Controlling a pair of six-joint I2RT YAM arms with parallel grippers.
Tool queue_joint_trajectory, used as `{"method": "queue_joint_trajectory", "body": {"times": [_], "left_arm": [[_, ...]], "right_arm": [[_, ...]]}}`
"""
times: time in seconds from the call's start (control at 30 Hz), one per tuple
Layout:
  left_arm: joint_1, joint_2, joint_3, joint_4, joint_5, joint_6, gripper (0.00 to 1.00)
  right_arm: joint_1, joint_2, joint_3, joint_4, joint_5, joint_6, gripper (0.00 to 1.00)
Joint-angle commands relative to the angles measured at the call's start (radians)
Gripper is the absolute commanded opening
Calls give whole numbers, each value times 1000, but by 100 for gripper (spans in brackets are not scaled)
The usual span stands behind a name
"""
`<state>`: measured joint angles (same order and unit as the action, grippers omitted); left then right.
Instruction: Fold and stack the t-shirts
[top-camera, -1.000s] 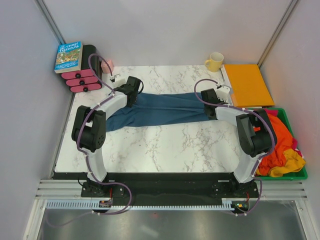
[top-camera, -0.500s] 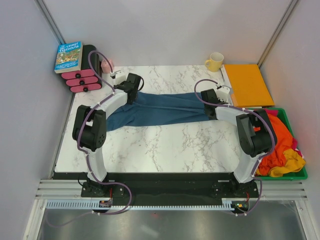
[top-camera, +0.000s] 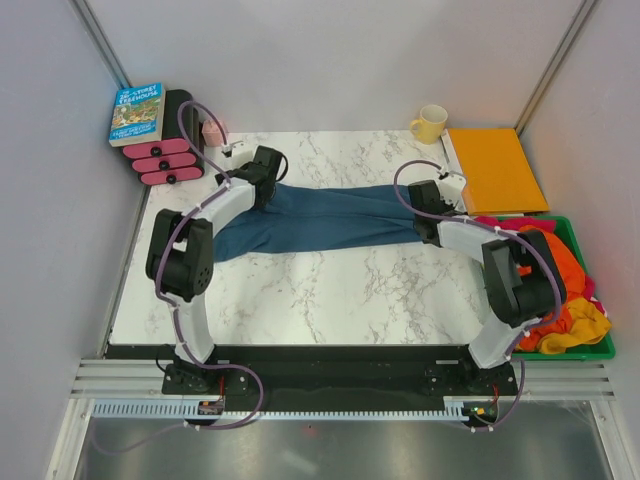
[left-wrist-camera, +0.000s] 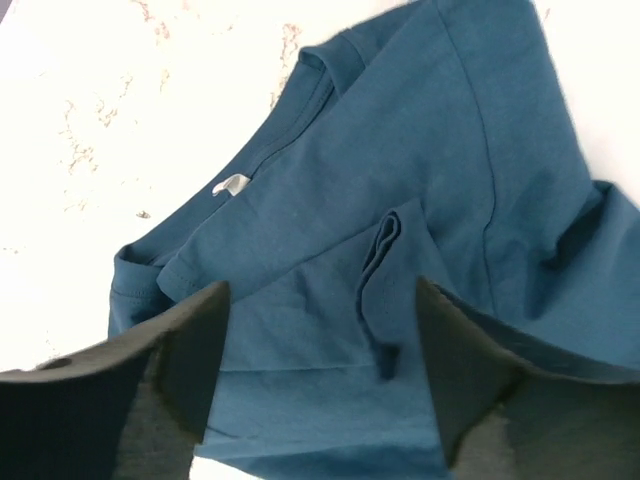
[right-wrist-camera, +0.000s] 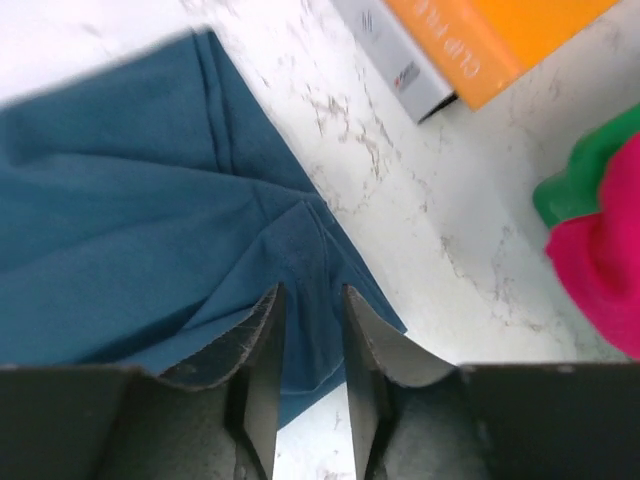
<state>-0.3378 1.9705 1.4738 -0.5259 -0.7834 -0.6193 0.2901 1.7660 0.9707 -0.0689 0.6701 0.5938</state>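
Note:
A dark blue t-shirt (top-camera: 320, 220) lies folded into a long band across the far half of the marble table (top-camera: 330, 290). My left gripper (top-camera: 262, 185) hovers over its left end, by the collar. In the left wrist view that gripper (left-wrist-camera: 320, 300) is wide open, and the t-shirt (left-wrist-camera: 400, 130) lies loose below with a small raised crease between the fingers. My right gripper (top-camera: 425, 205) is over the shirt's right end. In the right wrist view it (right-wrist-camera: 312, 295) stands narrowly open over the hem corner of the t-shirt (right-wrist-camera: 120, 200), gripping nothing.
A green bin (top-camera: 572, 232) at the right edge holds orange, pink and yellow clothes (top-camera: 555, 285). An orange box (top-camera: 495, 168) and a yellow mug (top-camera: 430, 123) sit at the far right. A book (top-camera: 137, 112) on pink items (top-camera: 165, 160) sits at the far left.
Both grippers have opened and let go of the blue t-shirt's ends; the left opened wide, the right a little. The right arm has shifted slightly to the right.

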Motion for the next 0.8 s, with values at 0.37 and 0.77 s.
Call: {"method": "queue_joint_trajectory", "body": {"times": [0.37, 0.77], "left_arm": [[-213, -346, -200, 24, -94, -95, 77], [-221, -208, -238, 14, -46, -186, 62]], "right_arm": [[96, -244, -72, -2, -116, 7, 0], [118, -54, -27, 3, -129, 41, 0]]}}
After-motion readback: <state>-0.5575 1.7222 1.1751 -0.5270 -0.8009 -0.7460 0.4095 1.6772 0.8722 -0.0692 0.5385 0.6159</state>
